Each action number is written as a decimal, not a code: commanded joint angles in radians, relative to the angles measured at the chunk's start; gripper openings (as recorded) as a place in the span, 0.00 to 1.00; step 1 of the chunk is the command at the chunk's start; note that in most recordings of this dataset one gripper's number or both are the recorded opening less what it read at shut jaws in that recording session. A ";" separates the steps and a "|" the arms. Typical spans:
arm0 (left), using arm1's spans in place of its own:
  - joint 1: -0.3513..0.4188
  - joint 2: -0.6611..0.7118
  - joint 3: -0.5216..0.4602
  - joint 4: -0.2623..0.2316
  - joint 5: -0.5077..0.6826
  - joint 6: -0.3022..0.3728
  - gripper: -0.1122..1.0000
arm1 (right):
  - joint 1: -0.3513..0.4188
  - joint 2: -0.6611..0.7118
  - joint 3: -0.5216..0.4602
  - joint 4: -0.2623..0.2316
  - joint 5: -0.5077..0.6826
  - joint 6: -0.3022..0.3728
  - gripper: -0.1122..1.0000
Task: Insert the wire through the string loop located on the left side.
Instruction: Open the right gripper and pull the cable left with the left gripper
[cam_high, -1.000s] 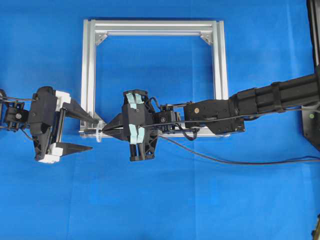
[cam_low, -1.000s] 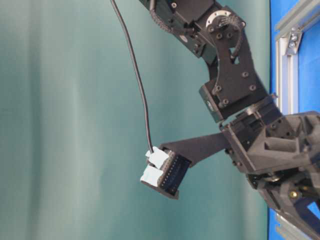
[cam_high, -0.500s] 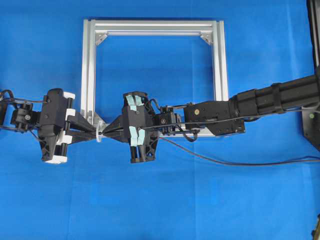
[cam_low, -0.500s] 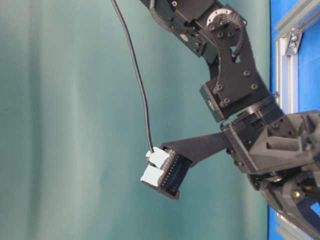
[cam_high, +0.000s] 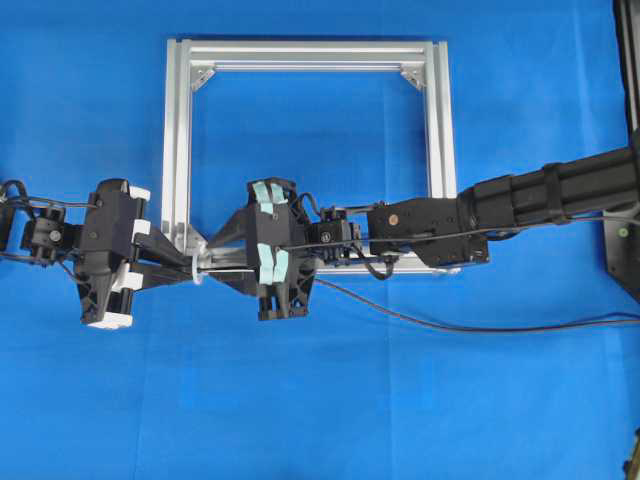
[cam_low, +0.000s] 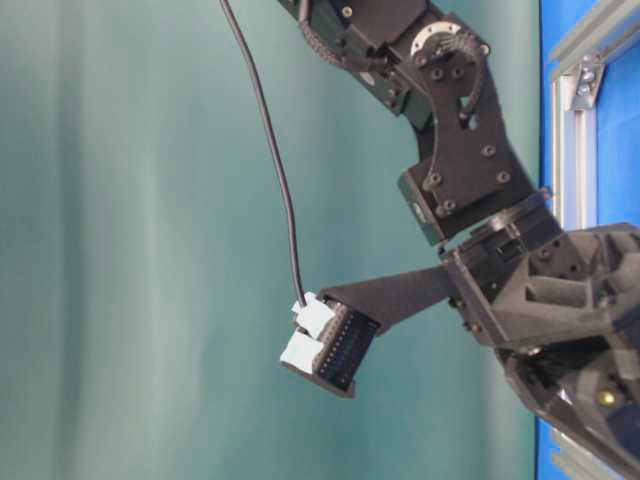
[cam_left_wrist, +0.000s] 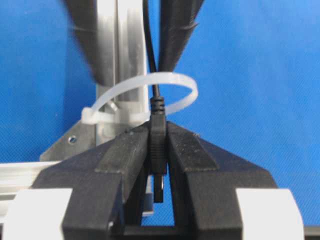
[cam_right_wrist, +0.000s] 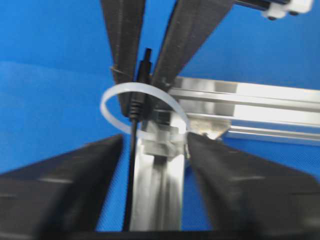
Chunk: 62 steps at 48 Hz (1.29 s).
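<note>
The wire (cam_high: 430, 322) is a thin black cable trailing off to the right across the blue cloth. Its plug end passes through the whitish string loop (cam_high: 197, 272) at the frame's lower left corner. In the left wrist view my left gripper (cam_left_wrist: 159, 131) is shut on the wire's plug (cam_left_wrist: 158, 142), with the string loop (cam_left_wrist: 172, 79) just beyond the fingertips and the wire (cam_left_wrist: 149, 50) running on through it. My right gripper (cam_right_wrist: 155, 145) is open, one finger on each side of the wire (cam_right_wrist: 132, 170). Seen from above, the left gripper (cam_high: 188, 268) and the right gripper (cam_high: 213, 263) face each other across the loop.
The square aluminium frame (cam_high: 176, 150) lies flat on the blue cloth, and the loop is tied to its lower left corner. The right arm (cam_high: 520, 205) reaches across the frame's lower rail. A black mount (cam_high: 622, 245) sits at the right edge.
The left gripper moved in and shut on the plug that came through the loop. The right gripper then opened, letting go of the wire.
</note>
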 joint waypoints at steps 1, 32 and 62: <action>-0.002 -0.014 -0.005 0.002 -0.003 0.000 0.17 | 0.002 -0.023 -0.008 0.003 0.003 0.000 0.75; -0.002 -0.290 0.110 0.002 0.138 0.003 0.17 | 0.003 -0.029 -0.003 0.006 0.008 0.002 0.94; -0.002 -0.785 0.218 0.015 0.509 -0.009 0.17 | 0.009 -0.032 -0.002 0.005 0.003 0.000 0.94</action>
